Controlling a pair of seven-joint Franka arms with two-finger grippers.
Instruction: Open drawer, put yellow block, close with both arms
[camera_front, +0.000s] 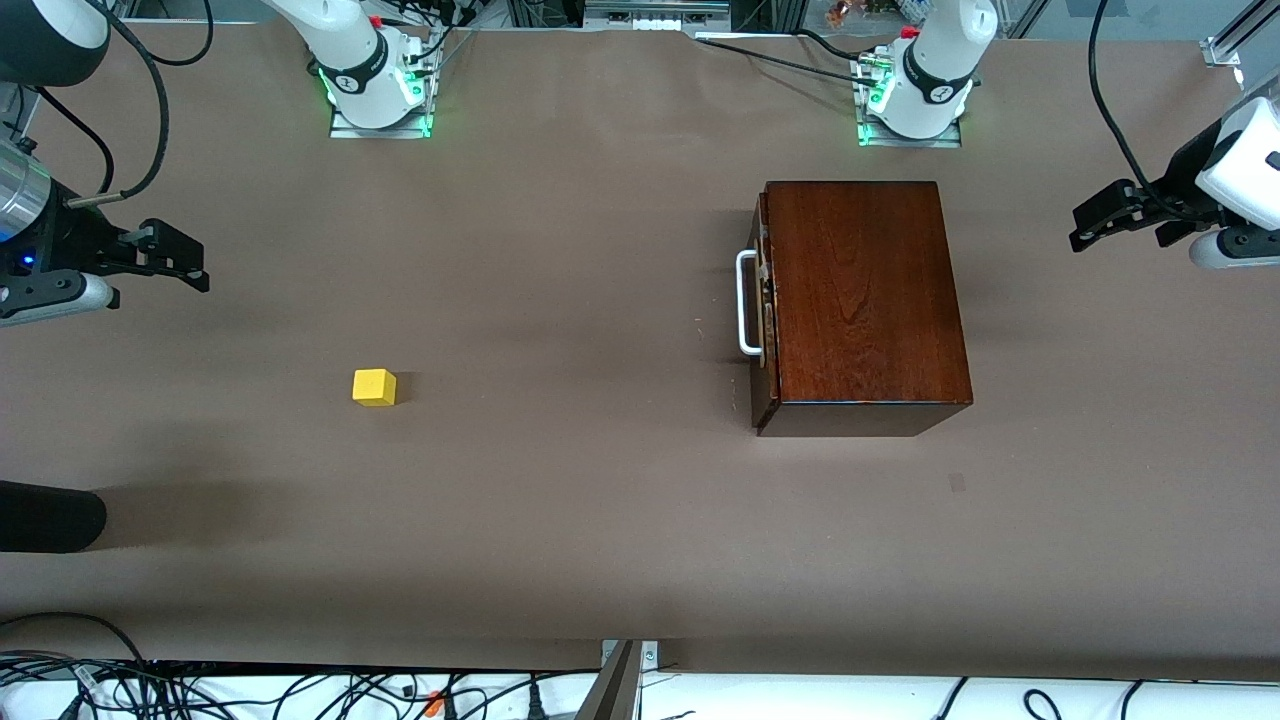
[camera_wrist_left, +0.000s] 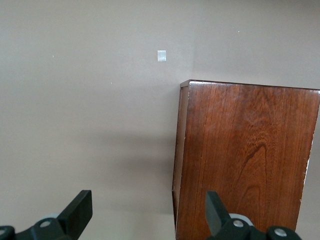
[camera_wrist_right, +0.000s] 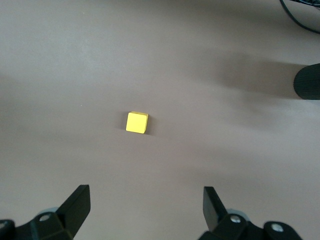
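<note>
Yellow block lies outside the closed drawer; both grippers hang spread, empty.

A matte brown table fills the scene under even light, soft shadows crossing it. Tangled black cables lie along its near edge, over a white floor strip.

Left claw and right claw aloft at the table's ends, fingers wide apart.
</note>
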